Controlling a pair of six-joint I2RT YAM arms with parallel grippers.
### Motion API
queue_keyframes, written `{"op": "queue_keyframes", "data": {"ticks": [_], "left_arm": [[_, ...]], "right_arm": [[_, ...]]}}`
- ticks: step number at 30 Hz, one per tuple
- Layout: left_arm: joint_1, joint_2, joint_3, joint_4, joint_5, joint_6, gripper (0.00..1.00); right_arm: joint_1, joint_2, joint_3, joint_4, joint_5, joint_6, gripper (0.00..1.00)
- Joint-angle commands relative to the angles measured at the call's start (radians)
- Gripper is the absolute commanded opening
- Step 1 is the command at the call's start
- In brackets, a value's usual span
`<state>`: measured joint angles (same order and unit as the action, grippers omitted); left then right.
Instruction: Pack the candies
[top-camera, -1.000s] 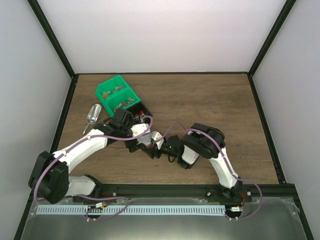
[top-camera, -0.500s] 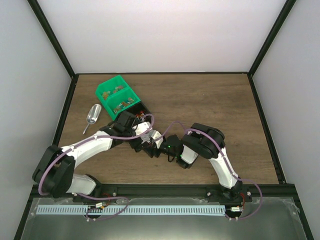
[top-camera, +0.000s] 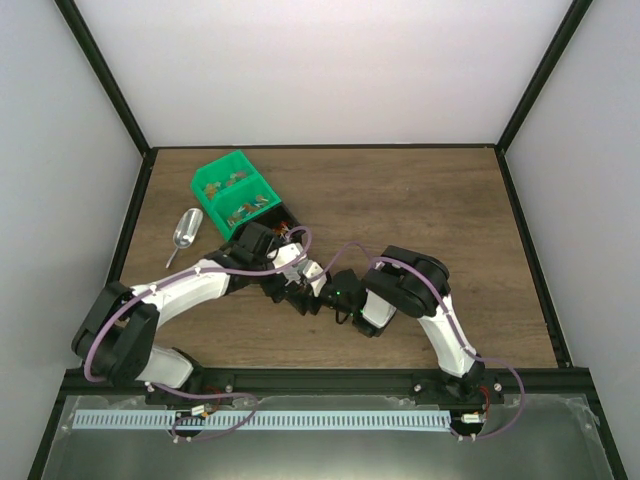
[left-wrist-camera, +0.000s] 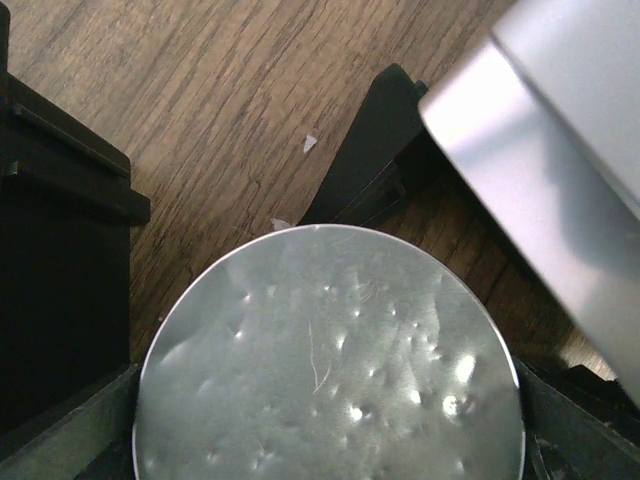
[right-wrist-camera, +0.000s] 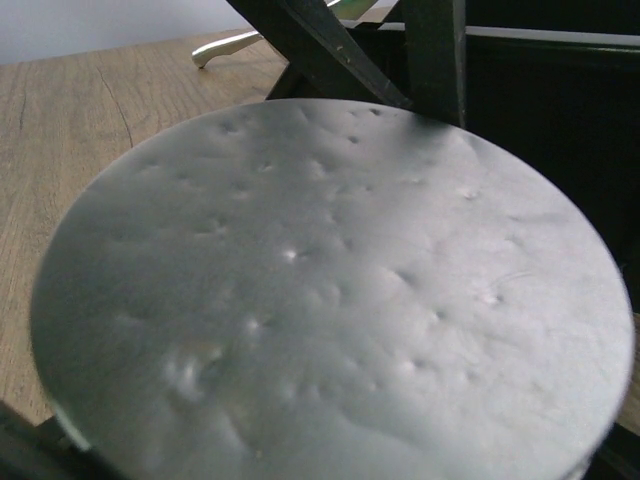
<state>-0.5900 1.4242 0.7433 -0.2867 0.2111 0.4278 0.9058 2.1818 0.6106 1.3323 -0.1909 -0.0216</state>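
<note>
One brown wood tabletop (top-camera: 420, 200), white walls (top-camera: 320, 70)

Matt wood-grain table (top-camera: 400, 200), dimpled dull-metal disc (right-wrist-camera: 330, 290) — glossy green plastic bin (top-camera: 204, 190)

The left arm (top-camera: 190, 285) reaches forward-right; the right arm (top-camera: 432, 322) folds leftward. The left hand (top-camera: 283, 282) and right hand (top-camera: 312, 298) sit close together, grip undetermined.

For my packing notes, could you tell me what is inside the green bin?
Both compartments of the green bin hold small brown-orange pieces; anything beneath the top layer is hidden.
</note>
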Motion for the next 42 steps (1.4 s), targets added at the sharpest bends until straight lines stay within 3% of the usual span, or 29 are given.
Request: {"op": "queue_keyframes", "data": {"ticks": [1,11,18,23,29,36,42], "left_arm": [[0.001,-0.016,0.001,0.025,0.038,0.028,0.92],[0.062,0.017,0.032,-0.139,0.217,0.363,0.9],[0.084,0.121,0.082,-0.275,0.251,0.633,0.84],[0.091,0.17,0.118,-0.315,0.247,0.736,0.79],[0.117,0.117,0.137,-0.314,0.264,0.68,0.99],[0.127,-0.11,0.099,-0.313,0.251,0.544,1.0],[0.151,-0.171,0.053,-0.267,0.229,0.413,1.0]], "right_arm": [[-0.001,0.069,-0.026,-0.197,-0.023,0.062,0.65],[-0.002,0.058,-0.049,-0.159,-0.112,0.035,0.65],[-0.002,0.055,-0.053,-0.166,-0.135,0.024,0.64],[-0.001,0.059,-0.053,-0.166,-0.141,0.022,0.64],[-0.002,0.051,-0.055,-0.165,-0.114,0.032,0.64],[-0.046,0.035,-0.064,-0.174,-0.031,0.079,0.65],[-0.109,0.044,-0.057,-0.206,0.042,0.126,0.66]]}}
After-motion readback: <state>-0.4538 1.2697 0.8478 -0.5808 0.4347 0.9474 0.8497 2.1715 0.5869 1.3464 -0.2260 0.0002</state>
